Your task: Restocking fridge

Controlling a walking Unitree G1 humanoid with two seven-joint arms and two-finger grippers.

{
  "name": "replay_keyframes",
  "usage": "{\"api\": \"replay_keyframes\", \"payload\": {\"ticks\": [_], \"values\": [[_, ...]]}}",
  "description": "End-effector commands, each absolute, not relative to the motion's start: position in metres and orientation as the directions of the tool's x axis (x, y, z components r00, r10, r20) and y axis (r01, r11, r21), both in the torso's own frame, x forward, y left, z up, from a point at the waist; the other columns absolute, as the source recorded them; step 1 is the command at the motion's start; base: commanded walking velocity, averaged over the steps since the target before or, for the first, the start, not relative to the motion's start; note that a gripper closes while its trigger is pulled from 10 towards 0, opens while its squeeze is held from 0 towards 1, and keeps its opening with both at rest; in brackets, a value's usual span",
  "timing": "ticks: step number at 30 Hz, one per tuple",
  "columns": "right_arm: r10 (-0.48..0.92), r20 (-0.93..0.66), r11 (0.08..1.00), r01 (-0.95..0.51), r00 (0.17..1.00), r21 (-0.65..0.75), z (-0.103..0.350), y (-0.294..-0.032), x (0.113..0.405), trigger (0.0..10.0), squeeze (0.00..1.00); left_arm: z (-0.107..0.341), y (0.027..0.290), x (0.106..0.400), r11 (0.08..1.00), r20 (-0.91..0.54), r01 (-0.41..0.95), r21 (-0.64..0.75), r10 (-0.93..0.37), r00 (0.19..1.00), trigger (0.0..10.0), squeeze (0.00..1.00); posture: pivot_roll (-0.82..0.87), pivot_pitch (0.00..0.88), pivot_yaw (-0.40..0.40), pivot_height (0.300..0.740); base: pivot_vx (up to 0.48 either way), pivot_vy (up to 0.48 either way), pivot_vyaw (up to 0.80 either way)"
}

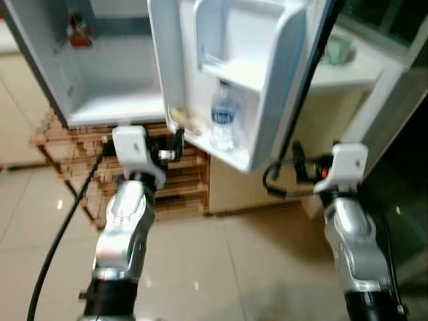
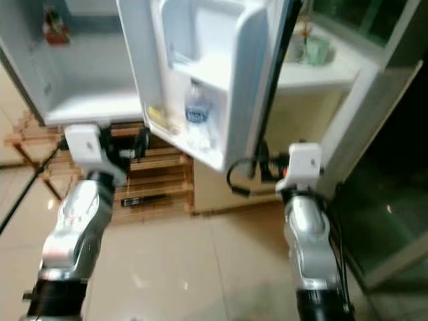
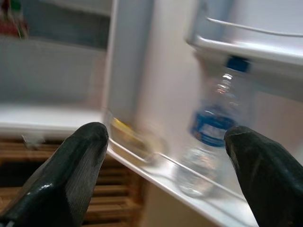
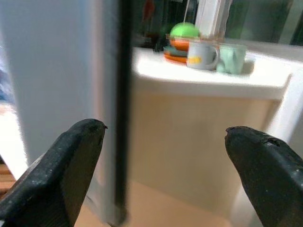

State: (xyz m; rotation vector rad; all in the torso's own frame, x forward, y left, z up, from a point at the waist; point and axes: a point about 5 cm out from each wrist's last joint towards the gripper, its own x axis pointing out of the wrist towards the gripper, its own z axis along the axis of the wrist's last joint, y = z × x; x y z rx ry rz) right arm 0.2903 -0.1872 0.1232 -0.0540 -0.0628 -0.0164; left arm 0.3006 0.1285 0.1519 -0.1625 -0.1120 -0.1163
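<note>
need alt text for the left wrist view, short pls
A clear plastic water bottle with a blue cap and label stands in the bottom shelf of the open white fridge door, framed between the open left tool's two black fingers. The image is slightly blurred.

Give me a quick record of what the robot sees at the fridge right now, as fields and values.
fridge door: open, swung toward the robot
door shelf: holds a water bottle, upright, blue label
fridge interior: red item high up, too blurred to identify
left gripper: open, empty, aimed at the door shelf
right gripper: open, empty, by the door's edge
counter: mugs beyond the door
</note>
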Motion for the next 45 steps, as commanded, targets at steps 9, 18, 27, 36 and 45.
{"api": "replay_keyframes", "payload": {"ticks": [9,18,27,36,45], "values": [[0.032,0.083,0.998,-0.027,0.996,-0.064,0.129,-0.178,0.301,10.0,0.15,0.157,0.133,0.306,0.985,0.149,0.058,-0.166,-0.033,0.988,10.0,0.00,-0.12,0.000,-0.025,0.740,0.000,-0.450,0.52],[0.067,0.100,0.995,-0.059,0.993,-0.078,0.137,-0.170,0.318,10.0,0.20,0.161,0.141,0.305,0.980,0.179,0.020,-0.197,0.016,0.984,10.0,0.00,-0.09,0.000,-0.028,0.740,0.080,-0.437,0.47],[0.070,0.109,0.995,-0.062,0.992,-0.079,0.132,-0.166,0.316,10.0,0.14,0.160,0.132,0.303,0.986,0.184,0.075,-0.148,-0.046,0.982,10.0,0.00,-0.09,0.000,-0.030,0.740,0.164,0.098,0.14],[0.040,0.113,0.998,-0.033,0.993,-0.056,0.131,-0.165,0.328,10.0,0.13,0.162,0.130,0.303,0.985,0.197,0.086,-0.149,-0.055,0.979,10.0,0.00,-0.09,0.000,-0.022,0.740,0.136,0.419,0.00],[0.014,0.113,0.999,-0.010,0.993,-0.036,0.152,-0.144,0.371,10.0,0.11,0.163,0.122,0.299,0.980,0.214,0.121,-0.156,-0.086,0.973,10.0,0.00,-0.05,0.000,-0.039,0.740,0.032,0.086,0.00]]}}
